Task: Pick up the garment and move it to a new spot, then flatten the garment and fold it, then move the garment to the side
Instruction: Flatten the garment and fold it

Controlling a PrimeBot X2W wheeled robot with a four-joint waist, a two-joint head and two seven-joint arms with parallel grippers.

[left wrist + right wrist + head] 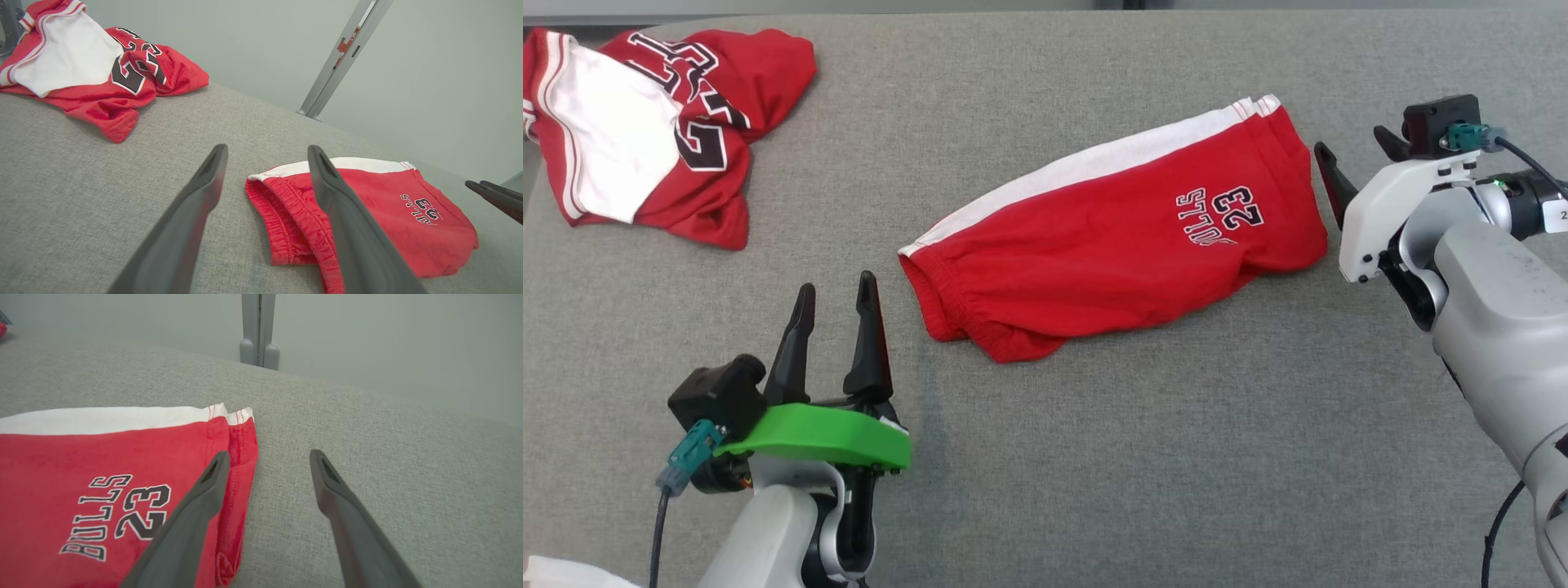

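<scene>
Head view, nearest first: the left gripper (pixel 837 282) sits low over the grey woven fabric tabletop (pixel 1094 457), its long dark fingers spread with nothing in them. Just past it, mid-table, lie the red cotton shorts with the white side stripe (pixel 1111 237), which look folded in half already. Their long axis runs diagonally: elastic waistband at the near-left end, leg hems at the far-right end, stripe along the far edge. The right gripper (pixel 1349 139) hovers just beside the hems, also spread and empty. My guess is a cross fold or the move aside comes next. Either way I'd pinch both layers at each end so they don't slide apart. In the far-left corner there's a crumpled red-and-white jersey (pixel 645 122), well apart.
</scene>
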